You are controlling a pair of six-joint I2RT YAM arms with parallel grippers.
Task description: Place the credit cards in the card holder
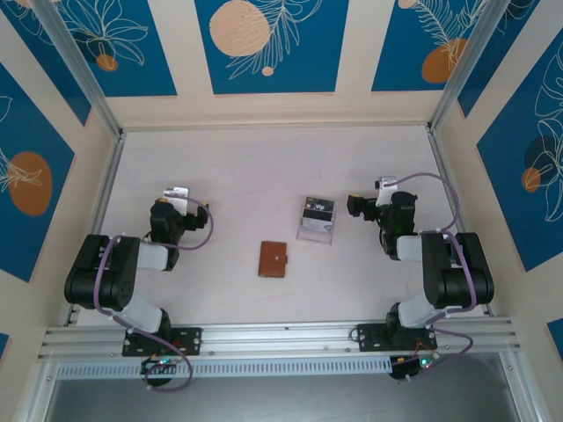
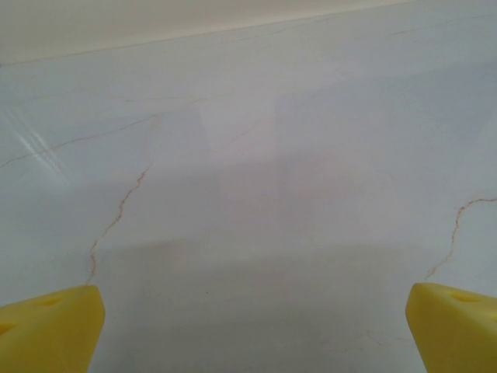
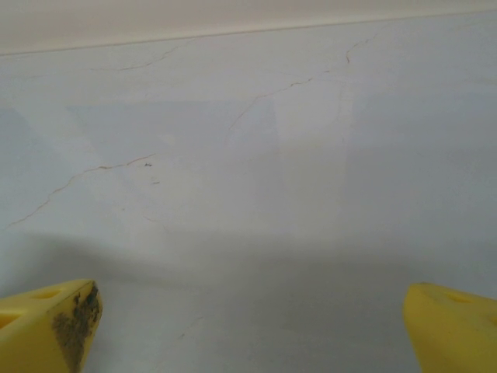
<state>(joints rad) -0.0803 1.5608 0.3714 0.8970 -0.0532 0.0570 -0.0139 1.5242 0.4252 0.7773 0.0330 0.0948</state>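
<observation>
Brown leather marks the wallet (image 1: 272, 259), which is seen closed and lying flat on the white table (image 1: 229, 167), near the middle and a little toward the near edge. Just beyond it and to its right a clear stand (image 1: 314, 232) is set. Dark cards (image 1: 317, 209) with pale markings are held upright in it; how many cannot be told. The wallet and the stand are near each other but apart. The left arm (image 1: 114, 272) is folded at the left side of the table, well apart from the wallet. The right arm (image 1: 444, 264) is folded at the right side, nearer to the stand and apart from it. In the left wrist view the left gripper (image 2: 252, 326) is shown with its yellow fingertips (image 2: 50, 326) spread wide at the two bottom corners, with bare table crossed by thin brown veins seen between them. In the right wrist view the right gripper (image 3: 252, 326) is likewise spread wide over bare table, and a dark smudge (image 3: 78, 322) is seen on one fingertip.
</observation>
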